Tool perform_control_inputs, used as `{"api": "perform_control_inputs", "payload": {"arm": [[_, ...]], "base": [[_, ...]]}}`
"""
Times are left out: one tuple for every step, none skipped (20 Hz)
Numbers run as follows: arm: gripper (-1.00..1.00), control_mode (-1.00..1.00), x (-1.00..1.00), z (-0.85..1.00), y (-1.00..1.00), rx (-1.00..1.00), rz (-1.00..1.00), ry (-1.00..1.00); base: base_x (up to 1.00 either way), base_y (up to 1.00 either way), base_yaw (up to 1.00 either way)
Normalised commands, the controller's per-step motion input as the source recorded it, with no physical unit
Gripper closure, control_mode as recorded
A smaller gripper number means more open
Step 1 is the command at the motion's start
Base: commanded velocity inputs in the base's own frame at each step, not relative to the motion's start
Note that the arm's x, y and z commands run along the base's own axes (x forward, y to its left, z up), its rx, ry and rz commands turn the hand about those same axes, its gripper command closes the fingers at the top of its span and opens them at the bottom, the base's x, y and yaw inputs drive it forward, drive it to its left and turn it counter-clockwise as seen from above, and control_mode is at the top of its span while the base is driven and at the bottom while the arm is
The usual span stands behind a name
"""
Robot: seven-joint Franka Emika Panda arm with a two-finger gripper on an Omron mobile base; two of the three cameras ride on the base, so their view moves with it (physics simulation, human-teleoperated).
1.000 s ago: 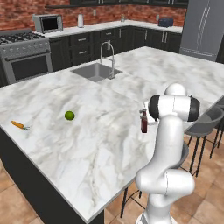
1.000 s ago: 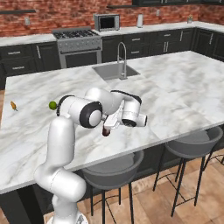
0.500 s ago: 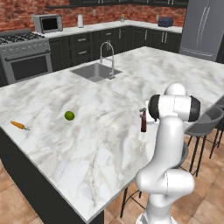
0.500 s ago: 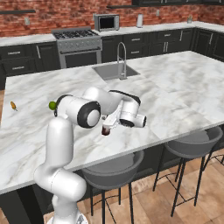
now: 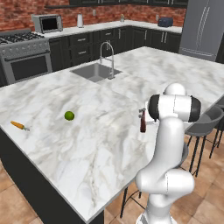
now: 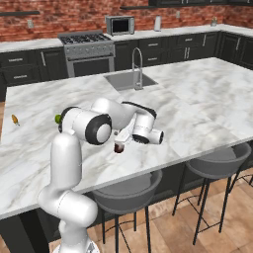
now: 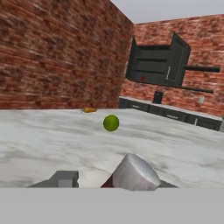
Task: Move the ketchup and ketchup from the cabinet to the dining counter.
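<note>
A dark maroon ketchup (image 5: 142,123) (image 6: 118,147) is upright at the near edge of the marble dining counter (image 5: 96,144) (image 6: 197,118). My gripper (image 5: 143,117) (image 6: 121,142) (image 7: 116,180) is open around the ketchup from the side. In the hand view its grey cap (image 7: 135,173) rises close to one dark fingertip (image 7: 64,178). I cannot tell whether its base touches the marble. Far off on the brick wall, the black cabinet (image 7: 153,65) hangs with a door open. A small red ketchup (image 7: 142,79) stands on its shelf.
A lime (image 5: 69,115) (image 6: 58,118) (image 7: 111,123) and a carrot (image 5: 17,125) (image 6: 14,119) (image 7: 89,110) lie on the counter to the left. The sink (image 5: 92,71) (image 6: 129,80) with faucet (image 5: 107,54) is farther back. Bar stools (image 5: 205,124) (image 6: 217,163) line the near edge.
</note>
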Motion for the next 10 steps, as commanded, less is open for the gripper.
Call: {"api": "perform_control_inputs", "payload": {"arm": [[1.0, -1.0, -0.31, -0.49, 0.18, -0.02, 0.0, -0.01], [1.0, -1.0, -0.29, -0.48, 0.16, -0.02, 0.0, -0.01], [1.0, -1.0, -0.27, -0.48, 0.16, -0.01, 0.0, -0.01], [1.0, -1.0, -0.29, -0.48, 0.16, -0.01, 0.0, -0.02], [1.0, -1.0, -0.3, -0.48, 0.13, -0.01, 0.0, -0.02], [1.0, -1.0, -0.35, -0.47, 0.11, -0.01, 0.0, -0.04], [1.0, -1.0, -0.36, -0.48, 0.09, 0.0, -0.01, -0.03], [1.0, -1.0, -0.4, -0.47, 0.09, 0.0, -0.01, -0.04], [1.0, -1.0, -0.41, -0.46, 0.07, 0.0, -0.04, -0.04], [1.0, -1.0, -0.42, -0.44, 0.05, 0.0, -0.06, -0.06]], "base": [[0.0, 0.0, 0.0], [0.0, 0.0, 0.0], [0.0, 0.0, 0.0], [0.0, 0.0, 0.0], [0.0, 0.0, 0.0], [0.0, 0.0, 0.0], [0.0, 0.0, 0.0], [0.0, 0.0, 0.0], [0.0, 0.0, 0.0], [0.0, 0.0, 0.0]]}}
